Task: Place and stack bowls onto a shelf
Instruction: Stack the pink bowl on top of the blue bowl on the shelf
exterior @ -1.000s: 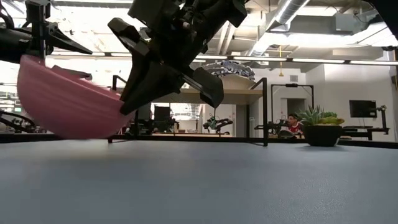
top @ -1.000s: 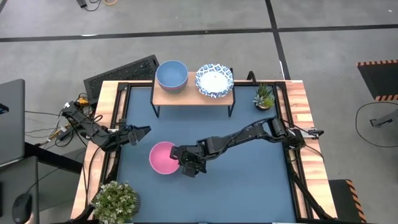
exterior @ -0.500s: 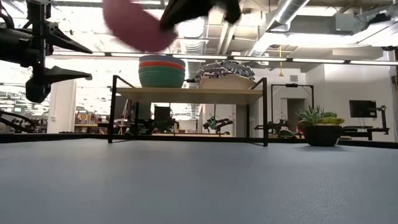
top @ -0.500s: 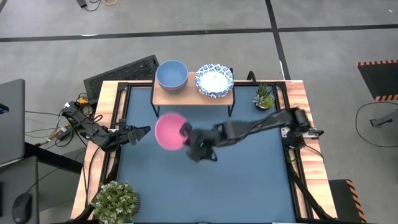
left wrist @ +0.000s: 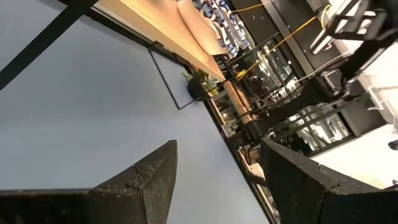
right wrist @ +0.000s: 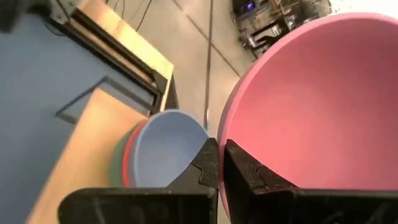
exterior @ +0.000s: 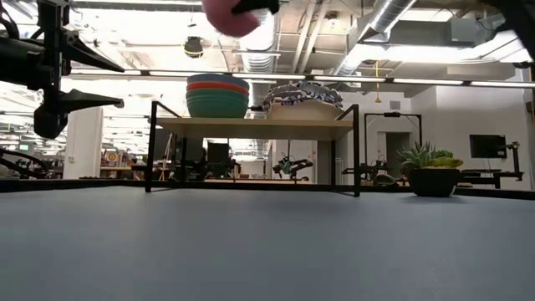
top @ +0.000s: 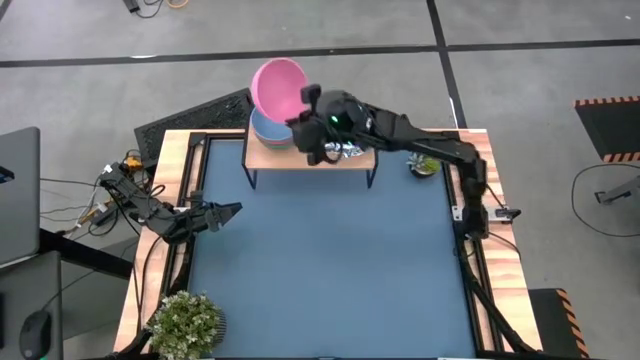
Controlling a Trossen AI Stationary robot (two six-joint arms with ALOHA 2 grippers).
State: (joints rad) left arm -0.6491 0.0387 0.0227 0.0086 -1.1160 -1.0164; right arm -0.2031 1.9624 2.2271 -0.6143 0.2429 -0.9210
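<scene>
Pink bowl [top: 277,86] hangs tilted above the stacked bowls [top: 268,129] on the shelf [top: 310,152], its rim pinched in my right end effector [top: 312,110]. My left end effector [top: 222,213] waits with fingers apart over the bench [top: 320,260].

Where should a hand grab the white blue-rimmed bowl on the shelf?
By its rim, from above: the white blue-rimmed bowl is shallow and upright on the shelf, so only its thin edge offers a pinch. Choose the side away from the stacked bowls.
</scene>
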